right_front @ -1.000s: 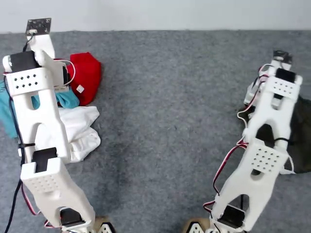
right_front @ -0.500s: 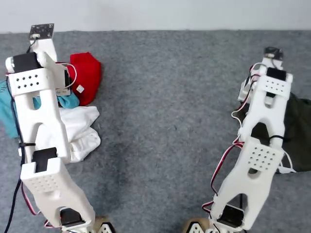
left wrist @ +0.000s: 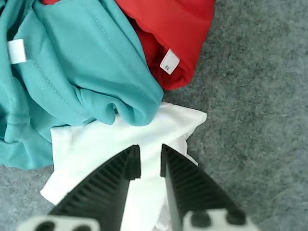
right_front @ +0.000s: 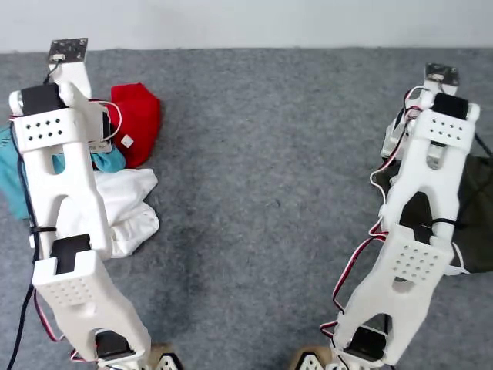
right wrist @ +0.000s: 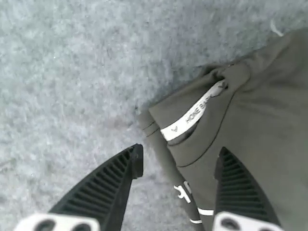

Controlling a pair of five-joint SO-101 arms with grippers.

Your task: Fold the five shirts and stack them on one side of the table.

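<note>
While nothing is folded yet, let's take it in from the big grey carpet-covered table [right_front: 269,154] downward. The white left arm [right_front: 58,177] stretches over a heap at its own side; the white right arm [right_front: 424,208] hangs over the opposite edge.

Under the left arm lies a crumpled white cotton shirt [right_front: 131,204], and a rumpled teal shirt [left wrist: 72,62] overlaps its far edge. A bunched red shirt [right_front: 137,116] sits touching the teal one. Well apart, by the right arm, lies a dark olive shirt [right wrist: 260,120], loosely spread.

Left gripper [left wrist: 149,161]: jaws pinched almost together, nothing between them, poised above the white cloth. Right gripper [right wrist: 178,161]: jaws half open, one over bare carpet, the other over olive fabric, straddling the hem beside the small white neck label [right wrist: 192,113].

My read is that the olive shirt goes first. To do it well, the right arm should drop straight down so the lower jaw slides under a single layer at that edge, close firmly, then drag the garment to the open middle and flatten it. Grabbing two layers or the label alone would twist the fold.
</note>
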